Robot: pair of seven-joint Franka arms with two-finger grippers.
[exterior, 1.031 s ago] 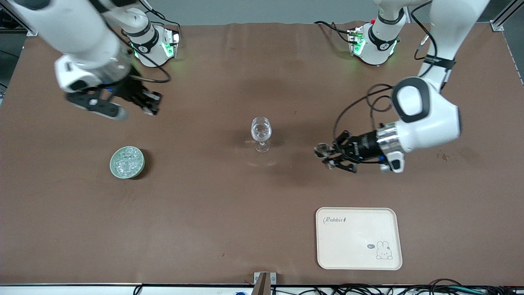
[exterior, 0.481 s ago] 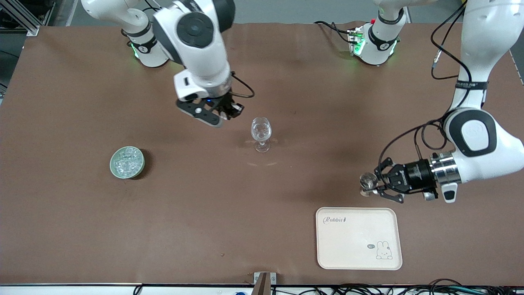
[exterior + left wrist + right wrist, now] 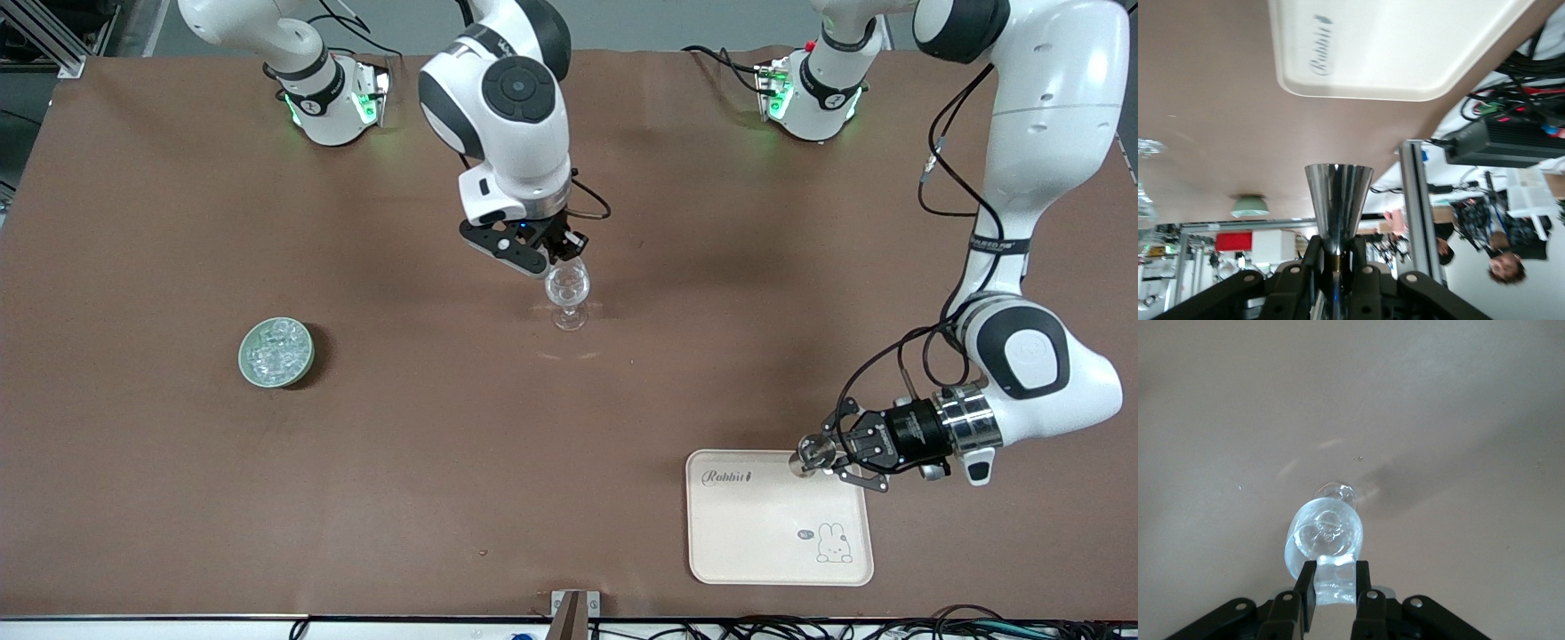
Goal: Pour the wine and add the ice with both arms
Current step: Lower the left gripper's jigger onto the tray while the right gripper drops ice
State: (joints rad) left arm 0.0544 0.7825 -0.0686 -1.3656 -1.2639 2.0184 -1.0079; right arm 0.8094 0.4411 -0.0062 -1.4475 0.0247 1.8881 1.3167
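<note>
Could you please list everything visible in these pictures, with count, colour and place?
Clear stemmed glass: one, colourless, table's middle.
Pale green round bowl: one, toward the right arm's end, holding clear ice cubes.
Clear ice cube: one, held over the glass.
Cream rectangular tray with rabbit drawing: one, nearer the front camera than the glass.
Shiny metal cone cup: one, silver, held over the tray's edge.
Right end effector: black, shut on the cube.
Left end effector: black, shut on the cup.

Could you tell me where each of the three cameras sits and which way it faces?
Front view: high across the table, facing both arms' bases; shows the right gripper over the glass, the left gripper over the tray.
Left wrist view: sights along the fingers clamping a metal cup.
Right wrist view: looks down past an ice cube into the glass.
Shared: tray, glass.
</note>
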